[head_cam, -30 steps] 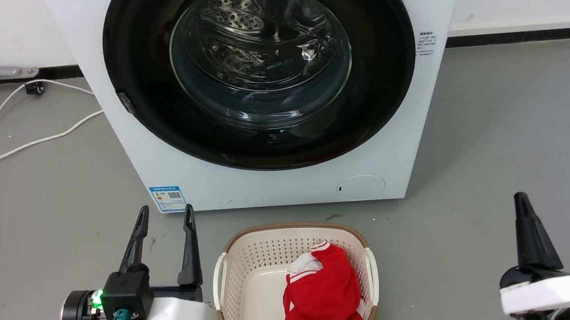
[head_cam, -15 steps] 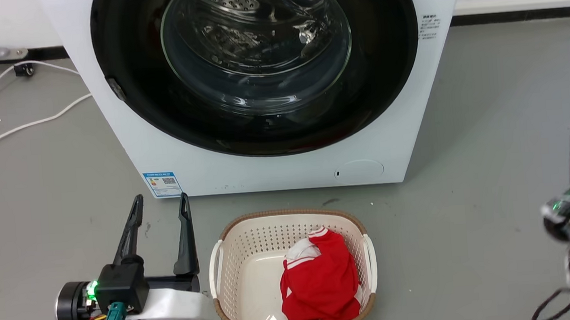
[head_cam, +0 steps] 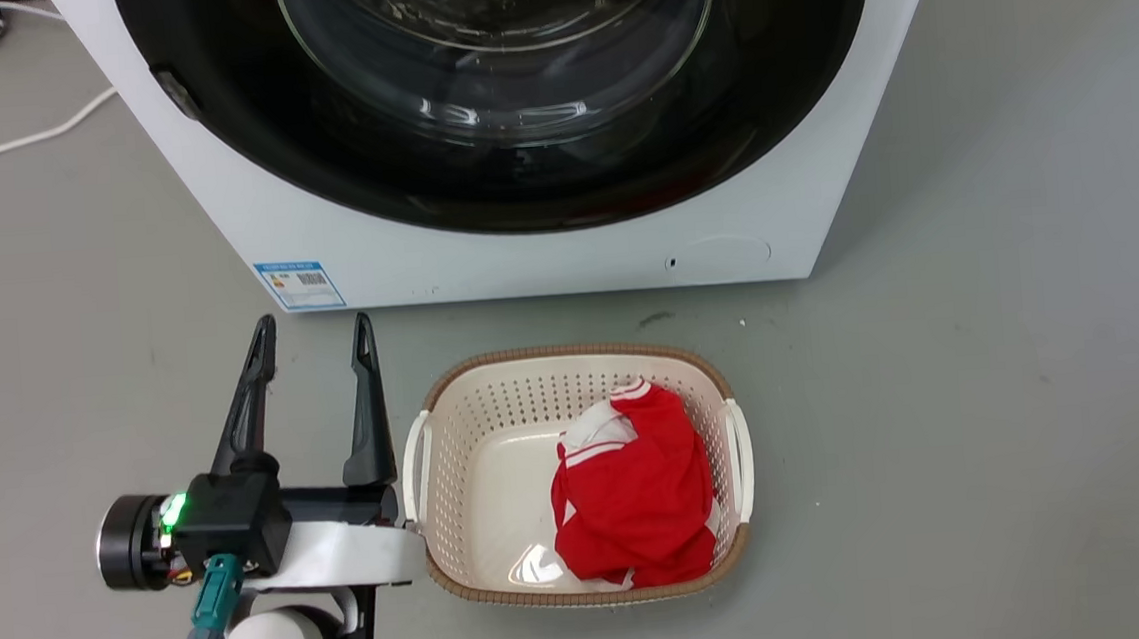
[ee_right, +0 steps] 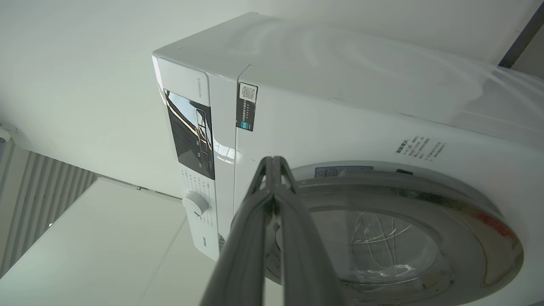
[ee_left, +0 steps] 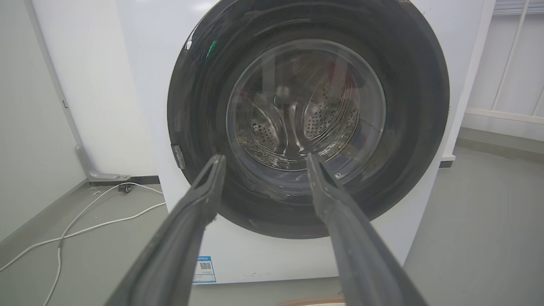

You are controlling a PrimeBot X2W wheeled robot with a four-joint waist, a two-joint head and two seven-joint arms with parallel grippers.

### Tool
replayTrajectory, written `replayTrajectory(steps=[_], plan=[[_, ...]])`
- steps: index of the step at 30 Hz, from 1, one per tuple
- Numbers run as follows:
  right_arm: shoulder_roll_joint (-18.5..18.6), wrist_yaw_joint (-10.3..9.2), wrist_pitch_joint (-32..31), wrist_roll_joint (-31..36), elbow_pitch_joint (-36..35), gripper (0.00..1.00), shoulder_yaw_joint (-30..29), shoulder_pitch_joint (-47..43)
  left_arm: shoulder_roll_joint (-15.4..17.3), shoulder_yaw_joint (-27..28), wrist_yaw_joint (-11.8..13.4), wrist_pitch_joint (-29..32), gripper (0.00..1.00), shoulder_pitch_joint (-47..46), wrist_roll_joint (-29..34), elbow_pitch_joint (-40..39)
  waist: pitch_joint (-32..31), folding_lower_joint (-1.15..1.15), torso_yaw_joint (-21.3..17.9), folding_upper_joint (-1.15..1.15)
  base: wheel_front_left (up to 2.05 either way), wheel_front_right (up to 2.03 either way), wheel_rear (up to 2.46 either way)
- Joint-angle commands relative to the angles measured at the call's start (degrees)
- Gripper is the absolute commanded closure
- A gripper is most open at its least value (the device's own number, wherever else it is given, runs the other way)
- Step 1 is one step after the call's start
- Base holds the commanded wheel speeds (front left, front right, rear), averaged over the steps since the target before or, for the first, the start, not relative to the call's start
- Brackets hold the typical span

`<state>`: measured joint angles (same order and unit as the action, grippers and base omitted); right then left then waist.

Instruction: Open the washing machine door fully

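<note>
Our left jaws gape empty; our right jaws are pressed together, empty. Approach step, we judge: the washing machine door [ee_left: 308, 106] looks slightly ajar; next we must hook its rim.

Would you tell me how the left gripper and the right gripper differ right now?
The left gripper has its fingers spread wide; the right gripper has them pressed together. The left faces the washing machine door squarely; the right views it obliquely. Both hold nothing.
</note>
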<state>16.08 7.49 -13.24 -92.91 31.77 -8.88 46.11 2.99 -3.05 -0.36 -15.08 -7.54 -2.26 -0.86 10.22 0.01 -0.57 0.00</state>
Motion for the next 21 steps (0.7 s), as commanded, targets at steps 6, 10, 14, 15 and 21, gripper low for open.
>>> replayTrajectory(steps=[6,10,14,15,21], plan=[[4.62,0.00,-6.26,2.75,9.39,1.00,5.01,12.54,-0.08,-1.02,-0.31,-0.14,0.00,-3.43,0.45,-0.96,4.78,-0.01,0.82,0.00,0.00,0.00,0.00],[5.92,0.00,-9.69,6.03,14.24,1.00,8.80,19.49,-0.09,-1.39,0.05,-0.14,0.00,-4.93,0.51,-1.75,7.03,-0.01,1.23,0.00,0.00,0.00,0.00],[5.92,0.00,-12.63,9.27,18.17,1.00,12.24,24.96,-0.10,-1.88,0.15,-0.14,0.00,-6.17,0.62,-2.29,9.03,-0.01,1.66,0.00,0.00,0.00,0.00],[5.85,0.00,-13.19,10.16,18.97,1.00,13.06,26.02,-0.10,-2.02,0.16,-0.14,0.00,-6.43,0.65,-2.26,9.47,-0.01,1.80,0.00,0.00,0.00,0.00],[5.02,0.00,-15.46,14.09,22.25,1.00,16.20,30.65,-0.12,-3.14,0.30,-0.14,0.00,-7.25,0.48,-2.35,11.20,-0.01,3.08,0.00,0.00,0.00,0.00]])
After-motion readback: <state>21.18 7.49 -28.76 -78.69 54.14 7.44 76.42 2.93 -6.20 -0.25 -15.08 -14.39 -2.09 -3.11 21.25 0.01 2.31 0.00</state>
